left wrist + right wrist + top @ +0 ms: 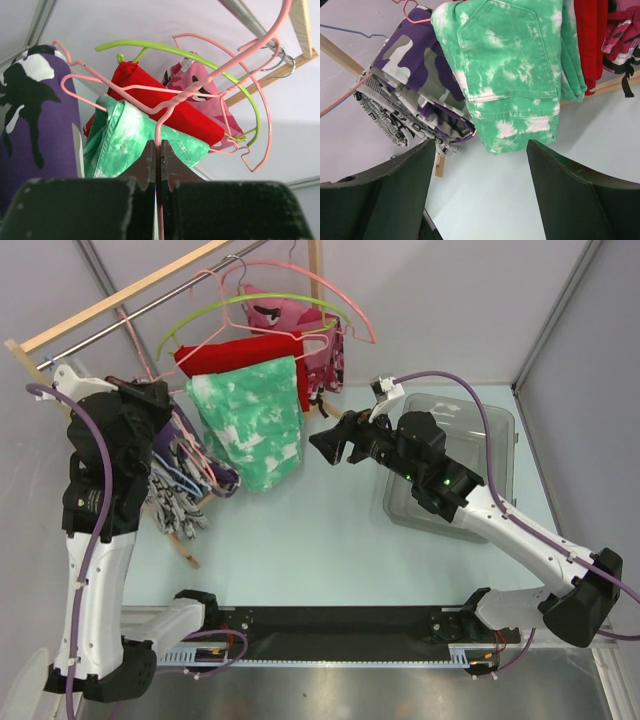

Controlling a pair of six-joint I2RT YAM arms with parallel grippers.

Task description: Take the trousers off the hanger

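The purple, white, grey and black camouflage trousers [192,452] hang folded on the pale pink hanger [207,464] at the left end of the rack, partly hidden by my left arm. My left gripper [170,406] is shut on the hanger's wire [158,132], which runs between its jaws [158,150]; the trousers [35,125] hang below it. My right gripper [322,443] is open and empty, in the air a little right of the garments. In the right wrist view its gripper [480,145] points at the green-and-white garment, with the trousers [420,75] and a stretch of pink wire [345,97] at the left.
A green-and-white garment [250,425], a red one [250,352] and a pink one [290,315] hang on the rail beside the trousers, with a lime-green hanger [240,305]. A newsprint garment [175,500] hangs under the trousers. A clear bin [490,430] stands at the right.
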